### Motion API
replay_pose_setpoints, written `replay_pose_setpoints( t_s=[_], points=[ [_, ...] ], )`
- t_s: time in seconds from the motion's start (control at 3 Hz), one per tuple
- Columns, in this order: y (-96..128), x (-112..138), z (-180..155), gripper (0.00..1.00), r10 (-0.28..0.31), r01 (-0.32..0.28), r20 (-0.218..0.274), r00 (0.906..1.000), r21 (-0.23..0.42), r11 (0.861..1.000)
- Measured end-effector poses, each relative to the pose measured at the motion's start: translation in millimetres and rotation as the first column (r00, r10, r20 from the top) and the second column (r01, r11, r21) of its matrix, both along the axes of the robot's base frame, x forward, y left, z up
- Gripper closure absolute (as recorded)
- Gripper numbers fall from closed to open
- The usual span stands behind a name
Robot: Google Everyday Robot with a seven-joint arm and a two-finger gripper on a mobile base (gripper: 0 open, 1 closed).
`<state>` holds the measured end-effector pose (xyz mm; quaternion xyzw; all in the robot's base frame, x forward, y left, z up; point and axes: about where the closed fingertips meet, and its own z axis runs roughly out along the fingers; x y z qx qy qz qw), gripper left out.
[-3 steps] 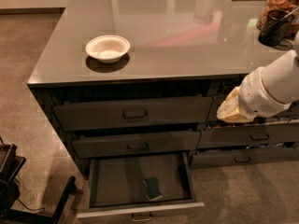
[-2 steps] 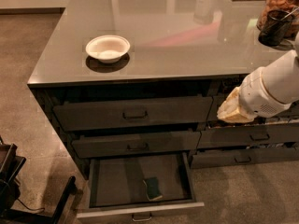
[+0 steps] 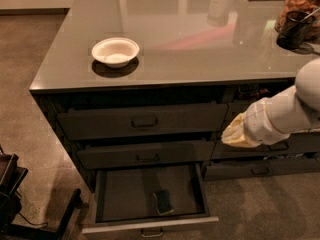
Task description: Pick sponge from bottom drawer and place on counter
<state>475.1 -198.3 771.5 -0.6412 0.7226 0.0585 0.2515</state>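
Observation:
The bottom drawer (image 3: 120, 196) of the left stack is pulled open. The sponge (image 3: 163, 202), a small dark green block with a yellowish edge, lies flat on the drawer floor near its front right. The counter (image 3: 200, 39) is a glossy grey-brown slab on top of the dark cabinet. My gripper (image 3: 236, 135) is at the end of the white arm coming in from the right. It hangs in front of the right-hand drawers, above and to the right of the sponge and apart from it.
A white round bowl (image 3: 115, 51) stands on the counter's left part. A dark cup (image 3: 294, 30) and a jar (image 3: 300, 1) stand at the counter's right edge. The two upper left drawers (image 3: 142, 121) are shut. Dark robot base parts (image 3: 12, 194) sit at lower left on the floor.
The arm has come down and a little to the left, towards the open drawer. The sponge, the drawer and the bowl have not moved.

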Motion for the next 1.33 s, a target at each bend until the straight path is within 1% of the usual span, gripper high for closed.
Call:
replay_pose_setpoints(
  t_s=[0.33,0.67,1.0,1.33],
  points=[
    [19.4,20.4,-60.2,1.0,0.073,-0.075,0.03,0.9969,0.071,0.995],
    [41.4,37.4,-145.5,1.0,0.102,-0.101,0.001,0.9948,0.132,0.986],
    [43.5,36.0,-165.9,1.0,0.097,-0.092,-0.025,0.995,0.153,0.984],
    [43.6,36.1,-164.8,1.0,0.097,-0.093,-0.024,0.995,0.152,0.984]
  ],
)
